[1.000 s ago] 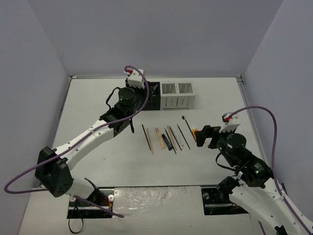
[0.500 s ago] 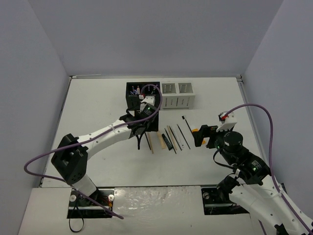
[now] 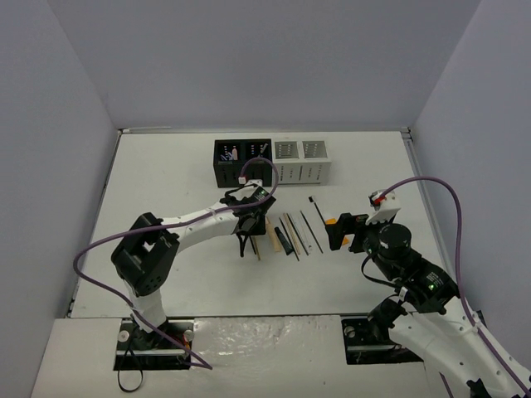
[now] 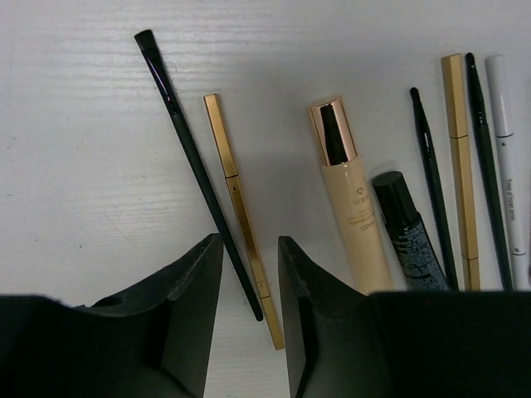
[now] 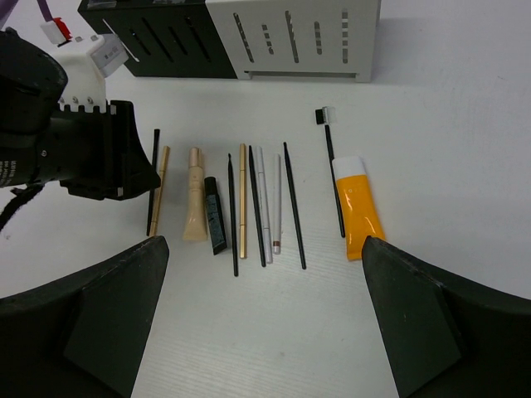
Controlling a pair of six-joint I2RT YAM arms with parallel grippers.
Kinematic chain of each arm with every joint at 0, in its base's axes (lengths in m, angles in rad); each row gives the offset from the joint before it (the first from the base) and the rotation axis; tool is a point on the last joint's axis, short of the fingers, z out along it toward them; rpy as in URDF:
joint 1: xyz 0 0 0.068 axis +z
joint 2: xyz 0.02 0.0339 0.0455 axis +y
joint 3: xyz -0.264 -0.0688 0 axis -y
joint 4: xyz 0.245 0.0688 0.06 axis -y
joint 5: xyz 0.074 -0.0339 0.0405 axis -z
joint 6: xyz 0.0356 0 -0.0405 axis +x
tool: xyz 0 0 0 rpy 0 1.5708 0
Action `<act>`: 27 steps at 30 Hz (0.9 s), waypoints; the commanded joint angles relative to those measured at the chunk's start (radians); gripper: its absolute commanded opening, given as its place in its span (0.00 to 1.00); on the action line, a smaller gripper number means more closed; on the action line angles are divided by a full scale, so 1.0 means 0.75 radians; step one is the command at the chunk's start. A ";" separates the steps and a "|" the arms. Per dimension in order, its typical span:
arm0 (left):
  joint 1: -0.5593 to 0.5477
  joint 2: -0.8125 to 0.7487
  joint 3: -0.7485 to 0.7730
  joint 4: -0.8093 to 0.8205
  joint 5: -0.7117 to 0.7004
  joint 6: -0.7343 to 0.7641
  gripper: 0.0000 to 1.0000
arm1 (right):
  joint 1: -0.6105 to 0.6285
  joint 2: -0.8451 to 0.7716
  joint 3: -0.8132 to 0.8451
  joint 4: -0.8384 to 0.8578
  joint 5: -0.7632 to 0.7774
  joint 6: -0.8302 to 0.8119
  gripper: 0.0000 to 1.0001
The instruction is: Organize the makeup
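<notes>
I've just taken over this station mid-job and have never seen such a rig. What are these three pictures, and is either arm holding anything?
Two robot arms are bolted at the near edge of a white table. The wide picture looks down from above and behind them; the other two come from a camera on each wrist, so the black shapes at the bottom are that arm's own fingers. On the table lies a row of makeup: a black brush, a gold pencil, a beige tube, a small black tube, thin pencils, and an orange tube at the right end. Behind stand a black organizer and a white organizer. The left pincer sits low, jaws slightly apart astride the brush and pencil ends, gripping nothing visibly. The right pincer hangs wide open, empty.
</notes>
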 commanded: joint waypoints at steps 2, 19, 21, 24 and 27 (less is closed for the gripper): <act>0.025 0.020 0.046 0.041 0.016 -0.062 0.28 | 0.018 0.000 0.008 0.094 0.016 0.004 1.00; 0.042 0.135 0.068 0.079 0.059 -0.079 0.19 | 0.024 0.006 0.006 0.093 0.027 0.006 1.00; 0.045 0.143 0.065 0.082 0.067 -0.084 0.18 | 0.025 0.006 0.007 0.092 0.028 0.008 1.00; 0.045 0.149 0.068 0.093 0.072 -0.082 0.12 | 0.024 0.008 0.008 0.092 0.032 0.008 1.00; 0.045 0.143 0.071 0.093 0.074 -0.081 0.03 | 0.026 0.006 0.007 0.092 0.034 0.009 1.00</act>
